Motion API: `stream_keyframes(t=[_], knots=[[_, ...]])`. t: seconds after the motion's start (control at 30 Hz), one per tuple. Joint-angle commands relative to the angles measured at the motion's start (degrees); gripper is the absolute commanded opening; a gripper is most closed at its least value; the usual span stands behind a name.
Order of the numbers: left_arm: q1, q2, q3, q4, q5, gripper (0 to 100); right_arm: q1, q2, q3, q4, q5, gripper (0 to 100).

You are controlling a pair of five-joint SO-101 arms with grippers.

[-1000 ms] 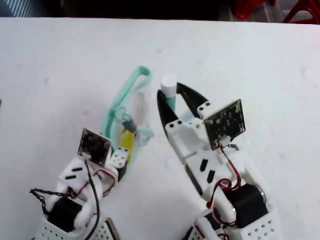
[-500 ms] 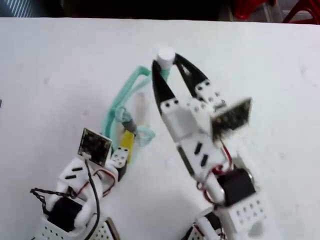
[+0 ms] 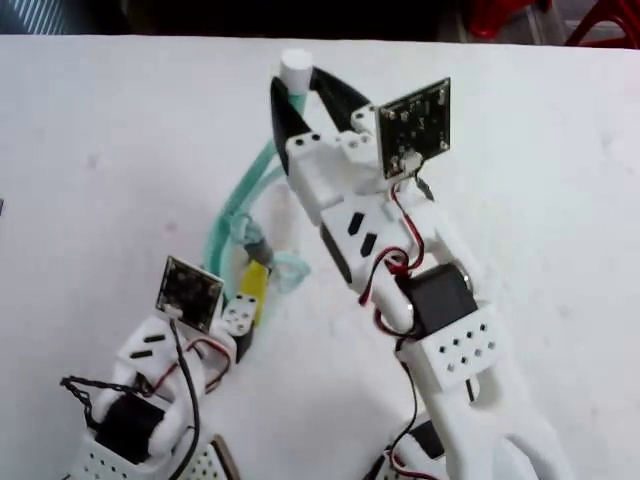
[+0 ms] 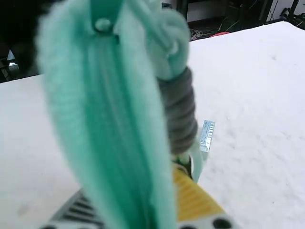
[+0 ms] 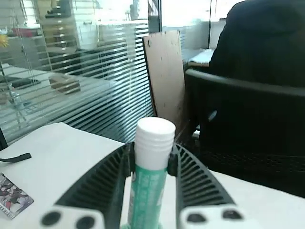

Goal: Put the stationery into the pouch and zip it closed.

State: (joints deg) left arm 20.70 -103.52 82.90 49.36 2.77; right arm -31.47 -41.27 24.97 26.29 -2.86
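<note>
A glue stick (image 3: 296, 68) with a white cap and green body is held upright between the black fingers of my right gripper (image 3: 298, 82), above the far end of the pouch. In the right wrist view the glue stick (image 5: 151, 176) stands clamped in the right gripper (image 5: 151, 152). The clear pouch with a teal zipper edge (image 3: 232, 205) lies on the white table. My left gripper (image 3: 250, 285) is shut on its near end with a yellow finger (image 3: 254, 279). In the left wrist view the teal zipper band (image 4: 119, 119) runs up close beside a grey ribbed piece (image 4: 180, 109).
The table's far edge (image 3: 320, 38) lies just beyond the glue stick. A small picture card (image 5: 12, 198) lies on the table away from the pouch. White table surface (image 3: 520, 150) stretches open to the right of the right arm.
My right arm has carried the glue stick toward the far side and to the left, from beside the pouch to over its far end. The left arm and pouch have stayed put.
</note>
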Motion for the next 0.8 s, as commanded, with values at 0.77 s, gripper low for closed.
stream_keyframes(t=[0.77], knots=[[-0.1, -0.9, -3.0, -1.8, 0.3, 2, -4.4, -0.3, 5.6, -9.3, 2.6, 1.7]])
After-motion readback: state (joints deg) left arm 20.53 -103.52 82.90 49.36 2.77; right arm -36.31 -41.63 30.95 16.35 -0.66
